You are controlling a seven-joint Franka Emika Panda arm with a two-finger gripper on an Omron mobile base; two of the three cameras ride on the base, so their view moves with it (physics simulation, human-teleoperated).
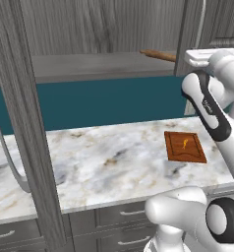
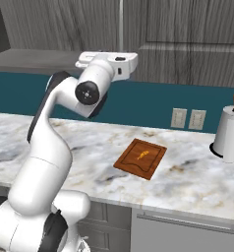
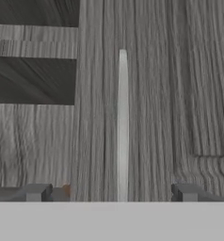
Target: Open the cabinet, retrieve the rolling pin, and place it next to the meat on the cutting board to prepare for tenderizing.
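Nearest the base runs the marble counter (image 1: 99,167), with dark grey drawers (image 1: 124,216) under its front edge. On the counter lies the cutting board (image 2: 140,158), flat and reddish-brown, and the small orange-yellow meat (image 2: 142,156) sits near its middle. Well off to the right of the board stands a paper towel roll (image 2: 229,137) on its holder, and two wall outlets (image 2: 188,118) sit on the teal backsplash behind.

Above the counter the arm reaches up to the cabinet (image 2: 188,44). The left cabinet door (image 1: 25,123) is swung open toward the base. In the hand view the pincer (image 3: 111,193) stands wide, its two fingertips (image 3: 36,192) well apart and holding nothing, with the slim silver door handle (image 3: 122,127) of the closed door between them and just ahead.

Farthest back, the rolling pin (image 1: 158,55) lies on the grey shelf (image 1: 89,66) inside the open cabinet, near the closed door's edge.
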